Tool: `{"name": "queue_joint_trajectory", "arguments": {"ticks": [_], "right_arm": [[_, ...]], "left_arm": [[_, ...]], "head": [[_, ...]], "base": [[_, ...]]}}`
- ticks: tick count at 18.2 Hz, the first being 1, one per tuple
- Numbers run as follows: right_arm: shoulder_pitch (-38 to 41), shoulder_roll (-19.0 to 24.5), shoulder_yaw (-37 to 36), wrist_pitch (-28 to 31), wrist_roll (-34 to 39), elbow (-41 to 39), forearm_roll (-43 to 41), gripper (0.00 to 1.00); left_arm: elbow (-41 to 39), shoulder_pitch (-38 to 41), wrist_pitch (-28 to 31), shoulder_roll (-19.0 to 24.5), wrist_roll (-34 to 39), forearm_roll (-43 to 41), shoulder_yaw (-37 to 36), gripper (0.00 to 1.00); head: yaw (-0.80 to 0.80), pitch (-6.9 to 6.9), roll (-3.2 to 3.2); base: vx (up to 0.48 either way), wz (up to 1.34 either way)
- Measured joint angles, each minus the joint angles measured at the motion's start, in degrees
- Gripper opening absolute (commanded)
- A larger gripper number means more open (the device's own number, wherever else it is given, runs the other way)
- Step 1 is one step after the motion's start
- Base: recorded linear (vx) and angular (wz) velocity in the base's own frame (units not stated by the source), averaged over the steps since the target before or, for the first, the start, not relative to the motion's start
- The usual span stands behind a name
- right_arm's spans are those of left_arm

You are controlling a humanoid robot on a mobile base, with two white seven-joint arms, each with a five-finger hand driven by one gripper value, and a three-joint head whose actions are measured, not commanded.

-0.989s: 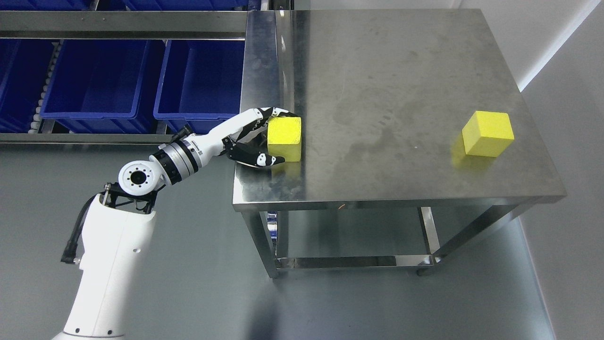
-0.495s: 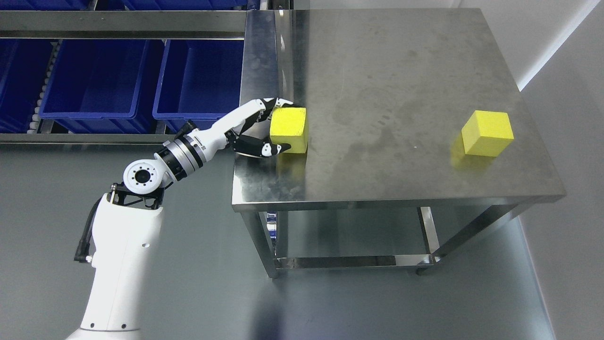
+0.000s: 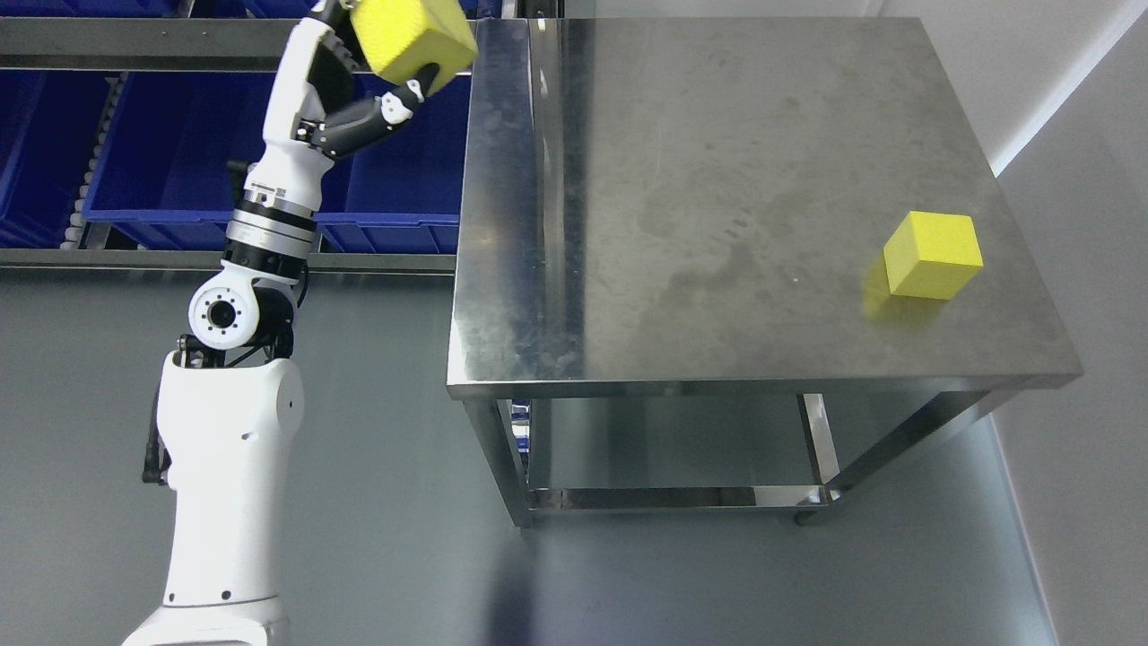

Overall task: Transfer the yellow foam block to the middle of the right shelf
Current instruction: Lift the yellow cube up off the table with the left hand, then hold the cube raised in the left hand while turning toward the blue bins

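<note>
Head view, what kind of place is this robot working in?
Probably a warehouse or lab-style test area. A bare stainless steel table stands on a smooth grey floor, beside a metal rack holding blue storage bins. The left hand holds a yellow foam block up near that rack.

yellow foam block tilted, held aloft above the blue bins.
</note>
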Motion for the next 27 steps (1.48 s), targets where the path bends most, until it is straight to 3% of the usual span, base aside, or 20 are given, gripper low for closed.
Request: {"name": "queue_joint_trajectory", "arguments": {"ticks": [7, 27], "right_arm": [[0.00, 0.00, 0.00, 0.00, 0.00, 0.00, 0.00, 1.00], [-0.01, 0.00, 0.01, -0.02, 0.05, 0.00, 0.00, 1.00]], "left_arm": [[-1.90, 5.32, -0.91, -0.93, 2.20, 2.70, 4.96, 0.34], [-7.34, 12.41, 0.46, -1.68, 2.31, 3.58, 9.46, 0.36]], "head": [[0.00, 0.00, 0.00], [0.00, 0.00, 0.00]], "base": [[0.019, 0.34], [0.074, 0.95]]}}
